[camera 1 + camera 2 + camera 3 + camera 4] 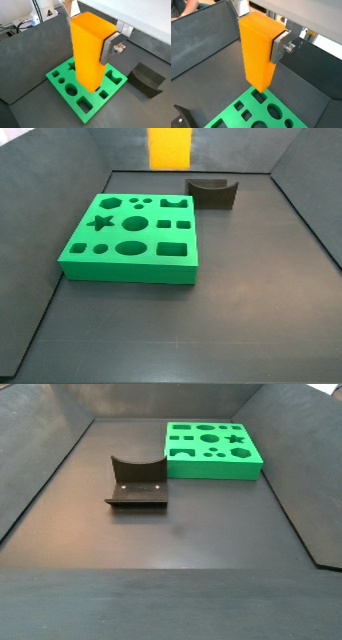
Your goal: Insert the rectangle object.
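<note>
My gripper (90, 40) is shut on the rectangle object (88, 55), a tall smooth orange-yellow block held upright. One silver finger (110, 48) presses its side; the opposite finger is mostly hidden. The same hold shows in the second wrist view, with the gripper (259, 37) around the block (256, 55). The block hangs in the air above the green board with shaped holes (67, 86) (238, 115). In a side view only the block's lower part (170, 148) shows at the upper edge, above and behind the board (134, 233). The board also shows in a side view (211, 449).
A small dark grey curved-top holder (211, 191) (136, 479) stands on the dark floor beside the board; it also shows in both wrist views (148, 79) (181, 117). Dark sloping walls (54, 188) enclose the floor.
</note>
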Motion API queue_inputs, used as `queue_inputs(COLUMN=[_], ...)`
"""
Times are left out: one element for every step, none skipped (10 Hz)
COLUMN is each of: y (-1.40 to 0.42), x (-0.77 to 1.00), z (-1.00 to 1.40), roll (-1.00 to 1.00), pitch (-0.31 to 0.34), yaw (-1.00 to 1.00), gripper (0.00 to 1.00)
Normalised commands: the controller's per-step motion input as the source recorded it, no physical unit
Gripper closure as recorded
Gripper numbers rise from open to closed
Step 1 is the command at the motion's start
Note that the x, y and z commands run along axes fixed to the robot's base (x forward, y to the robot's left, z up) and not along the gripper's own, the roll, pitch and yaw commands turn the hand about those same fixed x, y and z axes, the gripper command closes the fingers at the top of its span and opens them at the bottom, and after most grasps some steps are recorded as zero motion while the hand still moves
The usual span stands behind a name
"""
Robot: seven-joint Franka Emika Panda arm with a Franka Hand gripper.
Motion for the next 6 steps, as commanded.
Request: queue_inputs(y=[-0.34, -0.38, -0.4, -0.41, -0.35, -0.25], x=[0.38, 0.41, 0.45, 0.45, 0.46, 0.31], z=[-1.0, -1.0, -1.0, -1.0, -1.0, -1.0], roll=[0.0, 0.0, 0.0, 0.0, 0.01, 0.06], pitch=[0.0, 0.0, 0.0, 0.0, -0.003, -0.004], yaw=[0.07, 0.07, 0.06, 0.05, 0.03, 0.06], gripper=[1.0, 1.0, 1.0, 1.0, 1.0, 1.0])
